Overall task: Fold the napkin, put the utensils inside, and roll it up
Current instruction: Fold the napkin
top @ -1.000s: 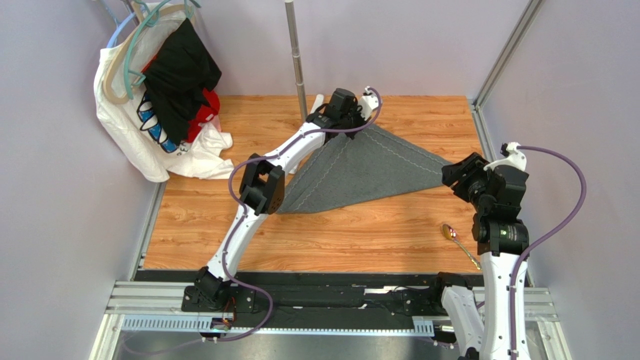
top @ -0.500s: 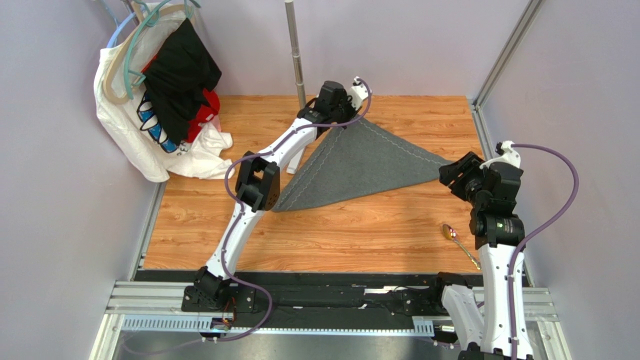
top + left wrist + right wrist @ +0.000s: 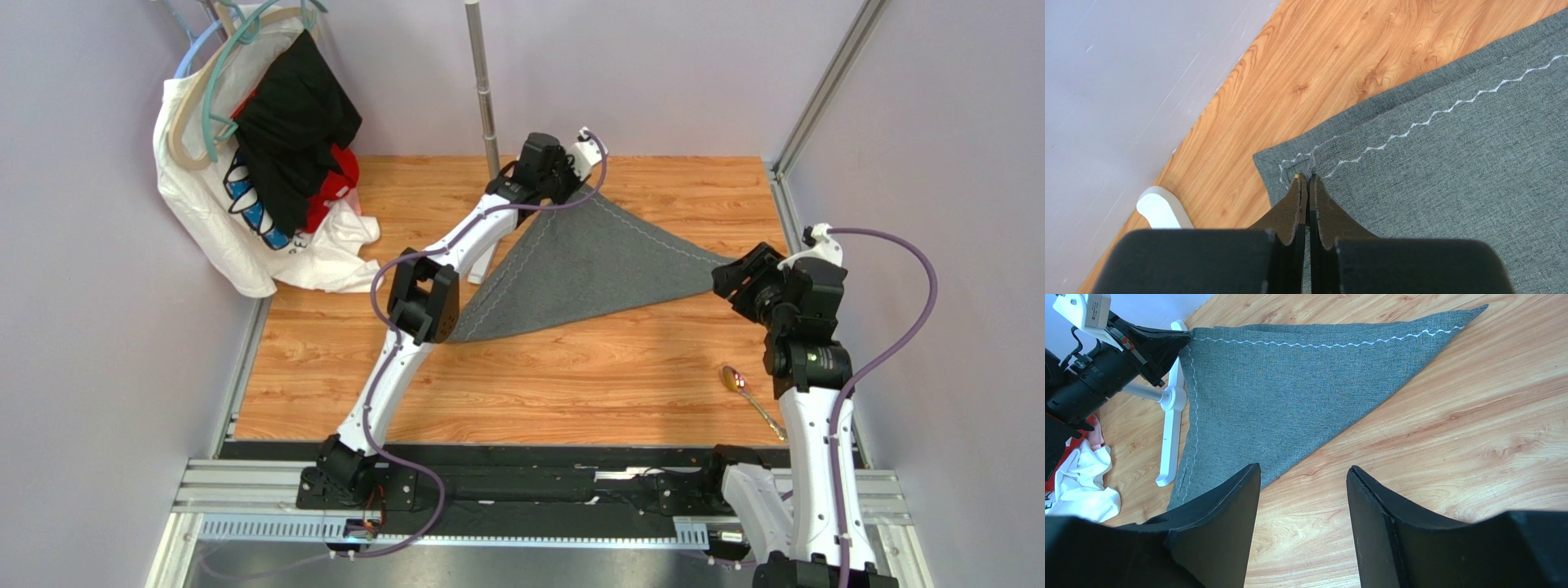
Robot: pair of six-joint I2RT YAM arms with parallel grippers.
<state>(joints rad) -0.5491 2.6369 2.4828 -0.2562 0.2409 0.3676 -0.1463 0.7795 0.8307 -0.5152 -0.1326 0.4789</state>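
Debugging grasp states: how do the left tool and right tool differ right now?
Left tool is shut on a corner of the dark grey felt-like napkin with pale stitching; right tool is open and holds nothing. Left tool sits at the napkin's far corner, touching it; right tool hangs apart from it, over bare wooden table. Shared: black fingers, both facing the napkin.

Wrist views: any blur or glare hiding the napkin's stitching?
Left wrist: sharp and evenly lit, the napkin shows crisp zigzag stitching right up to the shut tips of the left gripper. Right wrist: napkin sharp too, no glare; the open right gripper is dark, featureless foreground. Top external: soft shadows only.
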